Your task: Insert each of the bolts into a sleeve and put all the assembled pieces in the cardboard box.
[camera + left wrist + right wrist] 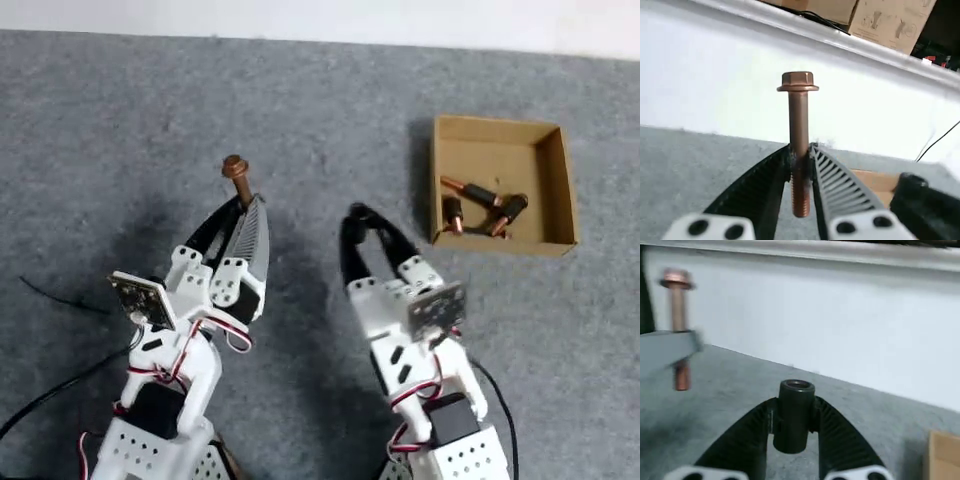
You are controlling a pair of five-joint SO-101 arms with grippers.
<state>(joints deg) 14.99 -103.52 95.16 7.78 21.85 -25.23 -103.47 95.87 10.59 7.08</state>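
Observation:
My left gripper (pixel 243 203) is shut on a copper bolt (pixel 238 177), held upright with its hex head on top; the shank (pixel 798 150) is pinched between the fingertips. My right gripper (pixel 357 216) is shut on a black sleeve (pixel 795 412), also upright with its open bore facing up. The two grippers hover side by side above the grey mat, the bolt (pixel 677 325) standing apart from the sleeve. The cardboard box (pixel 556 180) lies at the back right and holds three assembled bolt-and-sleeve pieces (pixel 480 208).
Grey carpet-like mat (pixel 120 130) covers the table, bounded by a white wall (pixel 320 20) at the far edge. Cables (pixel 50 380) trail near the left arm's base. The box corner (pixel 944 455) sits just beyond the right gripper.

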